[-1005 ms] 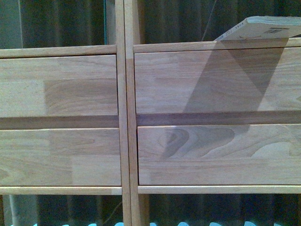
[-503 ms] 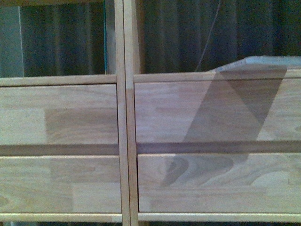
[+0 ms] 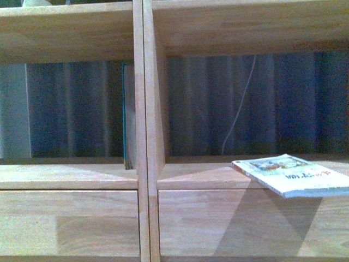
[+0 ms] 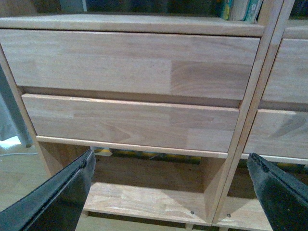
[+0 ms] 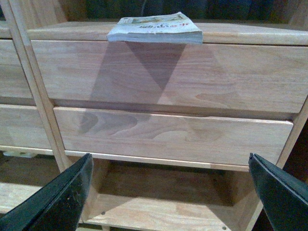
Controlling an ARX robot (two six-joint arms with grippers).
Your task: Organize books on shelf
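Observation:
The light-wood shelf (image 3: 143,136) fills the front view. A thin white paperback (image 3: 292,176) with green and red print lies flat on the right compartment's floor, its corner overhanging the front edge above the drawers. It also shows in the right wrist view (image 5: 155,28). A thin dark-teal book (image 3: 125,117) stands upright against the centre divider in the left compartment. My left gripper (image 4: 173,192) is open and empty, facing the left drawer fronts (image 4: 130,96). My right gripper (image 5: 171,192) is open and empty, below the paperback, facing the right drawer fronts (image 5: 168,106).
Dark curtain shows behind the open compartments, with a thin white cable (image 3: 240,103) hanging in the right one. Open low compartments (image 5: 163,202) lie under the drawers. Several book spines (image 4: 240,8) stand in the compartment above the left drawers.
The front view has risen: the drawer fronts slid down the frame and the open compartments, the flat paperback and the teal book came more fully into sight.

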